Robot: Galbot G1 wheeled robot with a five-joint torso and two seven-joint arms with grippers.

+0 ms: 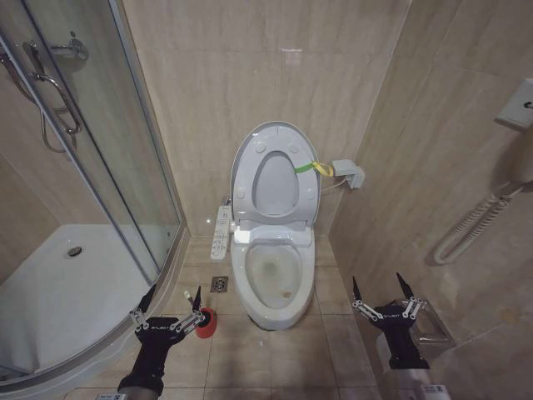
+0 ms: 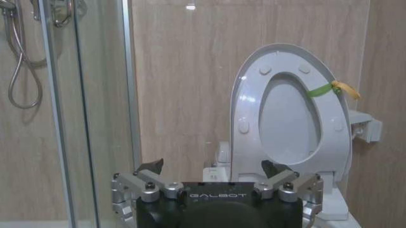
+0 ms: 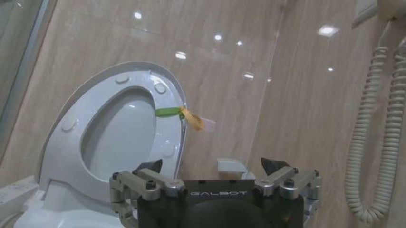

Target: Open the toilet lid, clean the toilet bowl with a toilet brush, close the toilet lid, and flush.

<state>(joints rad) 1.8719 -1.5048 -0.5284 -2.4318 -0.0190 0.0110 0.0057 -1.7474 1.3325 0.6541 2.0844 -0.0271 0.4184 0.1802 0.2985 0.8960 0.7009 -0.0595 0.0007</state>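
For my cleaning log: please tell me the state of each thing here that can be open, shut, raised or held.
toilet lid: raised, leaning against the wall.
toilet bowl: uncovered, stained inside.
toilet brush: in its red holder on the floor.
left gripper: open, holding nothing, beside the brush.
right gripper: open, holding nothing.
shower door: open.

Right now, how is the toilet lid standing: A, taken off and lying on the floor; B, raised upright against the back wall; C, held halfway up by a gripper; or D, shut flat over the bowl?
B: the toilet lid stands upright against the wall, leaving the toilet bowl uncovered, while the left gripper and the right gripper hang open, apart from it.
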